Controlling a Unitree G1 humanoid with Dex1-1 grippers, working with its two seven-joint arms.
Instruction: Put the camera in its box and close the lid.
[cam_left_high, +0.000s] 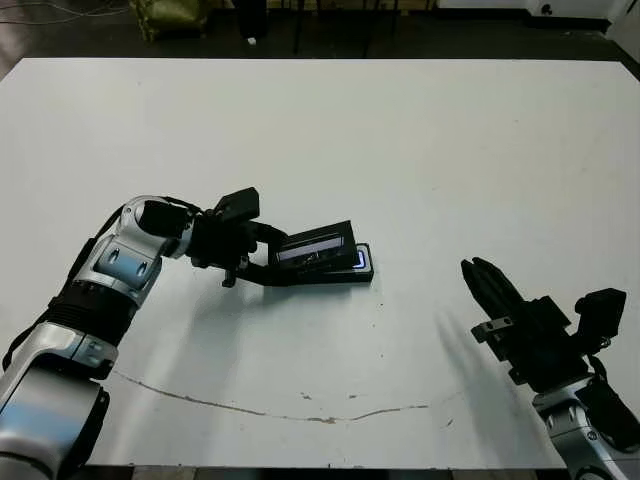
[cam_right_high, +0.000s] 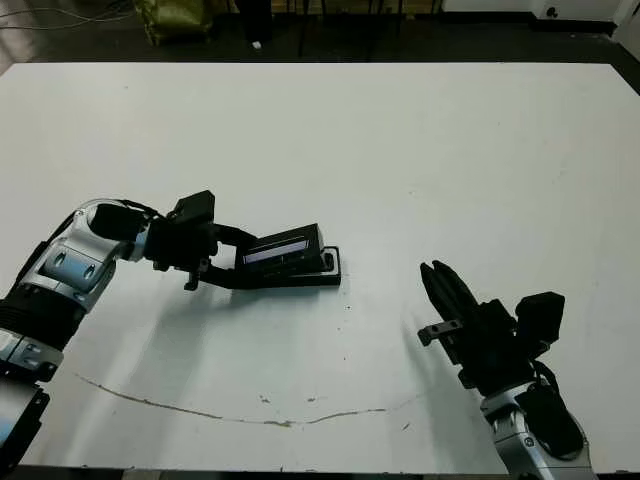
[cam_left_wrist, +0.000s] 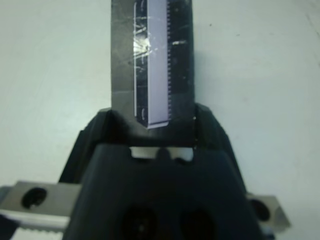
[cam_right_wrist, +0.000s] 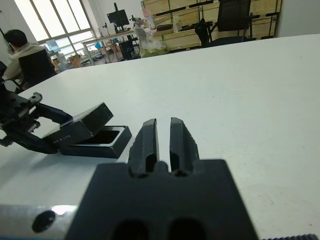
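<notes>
The black lid (cam_left_high: 315, 245) with its glossy window strip is tilted, its far end raised above the box (cam_left_high: 356, 272). That end of the box, a black tray with a pale rim, lies flat on the white table (cam_left_high: 400, 150). My left gripper (cam_left_high: 278, 258) is shut on the lid's near end, and the left wrist view shows the lid (cam_left_wrist: 152, 65) between both fingers (cam_left_wrist: 102, 131). The camera is hidden: the box (cam_right_wrist: 102, 142) looks dark inside and I cannot make it out. My right gripper (cam_left_high: 487, 282) hovers to the right, shut and holding nothing, a hand's width from the box.
A thin brown crack line (cam_left_high: 280, 410) runs across the table near its front edge. Beyond the table, the right wrist view shows a seated person (cam_right_wrist: 20, 50), desks and chairs. Bare table surrounds the box on all sides.
</notes>
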